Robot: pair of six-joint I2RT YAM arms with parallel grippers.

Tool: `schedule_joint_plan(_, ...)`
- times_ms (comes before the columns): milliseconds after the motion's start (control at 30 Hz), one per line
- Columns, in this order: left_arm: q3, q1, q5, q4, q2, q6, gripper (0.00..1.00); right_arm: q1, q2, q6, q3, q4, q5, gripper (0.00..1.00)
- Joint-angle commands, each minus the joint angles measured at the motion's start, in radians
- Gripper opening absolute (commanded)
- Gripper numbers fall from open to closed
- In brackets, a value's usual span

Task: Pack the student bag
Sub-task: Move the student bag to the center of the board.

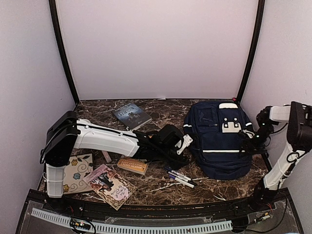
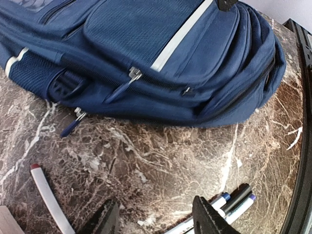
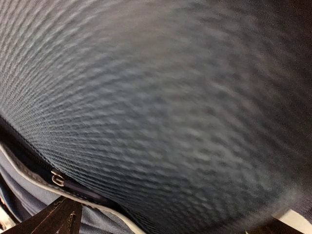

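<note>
Student bag (image 1: 217, 139): one large navy backpack, lying flat at the right centre of the top view on the marble bench (image 1: 156, 189); its zips look shut.
Handling: judged soft and limp — bulky fabric that will sag when lifted and may slide on the polished stone. The woven mesh offers some friction.
Where to hold: probably a zip pull (image 2: 133, 75) on the side wall, seen in the upper centre of the left wrist view, with the other claw bracing the bag.
Left claw (image 2: 156, 220): parted, nothing between its fingers, low over bare bench just beside the bag's side.
Right claw (image 1: 247, 140): spread wide, right up against the bag's mesh at its right edge; no grip on it shows.
Books: three flat ones — a dark book (image 1: 130, 115) at upper centre, a floral notebook (image 1: 78, 173) and a pink book (image 1: 109, 185) at lower left.
Another book: a small orange one (image 1: 132, 165).
Pens: a cluster of about three pens (image 2: 234, 202), plus one red-capped pen (image 2: 48, 200) apart.
</note>
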Motion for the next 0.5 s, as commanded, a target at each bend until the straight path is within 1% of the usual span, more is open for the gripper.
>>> schedule_joint_plan(0,0.005,0.000,-0.071,-0.011,-0.071,-0.022,0.55,0.175,0.048,0.073,0.041,0.017,-0.129,1.00)
schedule_joint_plan(67,-0.013,-0.001,-0.106,-0.013,-0.099,-0.019,0.59,0.208,0.077,0.105,0.078,0.022,-0.134,1.00)
schedule_joint_plan(133,-0.026,0.001,-0.158,-0.032,-0.127,-0.021,0.63,0.214,0.102,0.127,0.110,0.030,-0.122,0.99)
schedule_joint_plan(200,-0.034,0.002,-0.202,-0.070,-0.155,-0.027,0.66,0.214,0.098,0.133,0.121,0.032,-0.097,0.99)
schedule_joint_plan(333,-0.047,0.001,-0.273,-0.197,-0.230,-0.082,0.69,0.216,0.023,0.137,0.122,0.019,-0.042,1.00)
schedule_joint_plan(433,-0.077,0.001,-0.289,-0.305,-0.305,-0.172,0.69,0.215,-0.054,0.146,0.121,0.006,0.015,1.00)
schedule_joint_plan(467,-0.094,0.002,-0.291,-0.343,-0.333,-0.205,0.70,0.215,-0.076,0.151,0.153,0.000,0.043,1.00)
